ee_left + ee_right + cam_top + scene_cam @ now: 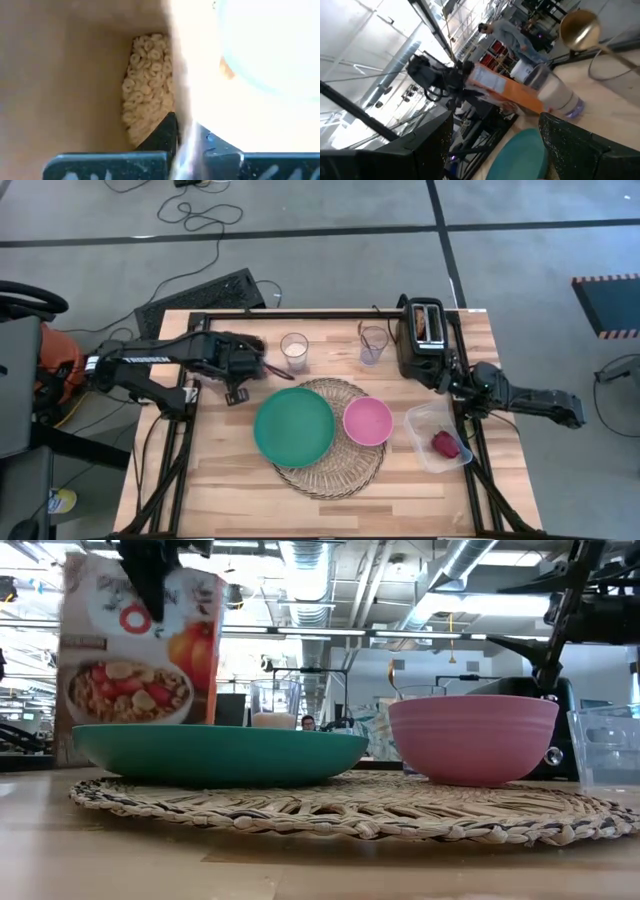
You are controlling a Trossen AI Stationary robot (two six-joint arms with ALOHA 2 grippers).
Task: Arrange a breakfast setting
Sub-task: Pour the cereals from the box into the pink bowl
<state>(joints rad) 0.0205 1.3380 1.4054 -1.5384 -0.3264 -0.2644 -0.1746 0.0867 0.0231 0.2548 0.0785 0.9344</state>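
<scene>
Cereal rings (147, 85) inside the cereal box (140, 650) show only wrist-side

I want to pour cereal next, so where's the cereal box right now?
The cereal box stands at the table's back left, behind the teal plate, gripped at its top by the left gripper.

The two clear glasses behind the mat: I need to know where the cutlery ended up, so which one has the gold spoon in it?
The glass beside the black toaster holds the gold spoon; the other glass holds something pale and no spoon.
</scene>
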